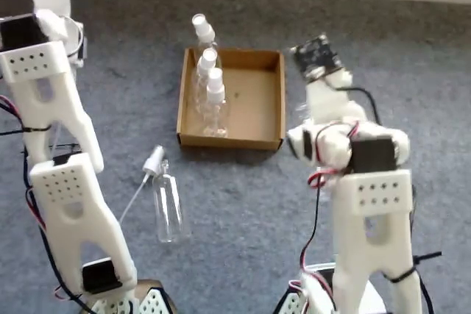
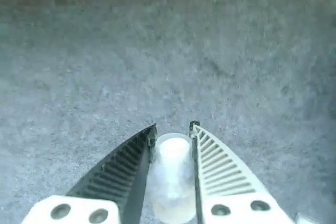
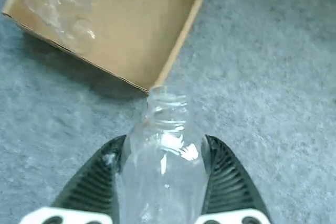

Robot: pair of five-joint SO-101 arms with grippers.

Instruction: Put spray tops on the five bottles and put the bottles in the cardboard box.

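In the high view, a shallow brown cardboard box [image 1: 257,101] is sitting on coarse grey carpet [image 1: 243,211], just beside the white right arm [image 1: 368,182]. Three clear plastic bottles with white spray tops [image 1: 213,101] are lying along the box wall farthest from that arm, one of them poking out over the rim. A fourth clear plastic bottle [image 1: 168,207] is lying on the carpet between the arms. A white spray top with a thin dip tube [image 1: 152,161] is resting at its neck, with the tube trailing outside.

In the left wrist view, the left pincer [image 2: 173,128], one ribbed finger black and one white, is clamping a whitish translucent cylindrical cap [image 2: 172,182]. The cap's rounded end is reaching the fingertips.

In the right wrist view, the right pincer [image 3: 165,142] is gripping a clear topless plastic bottle [image 3: 165,171] with black ribbed fingers. The bottle's threaded neck is pointing past the tips, and the box corner is lying just beyond it.
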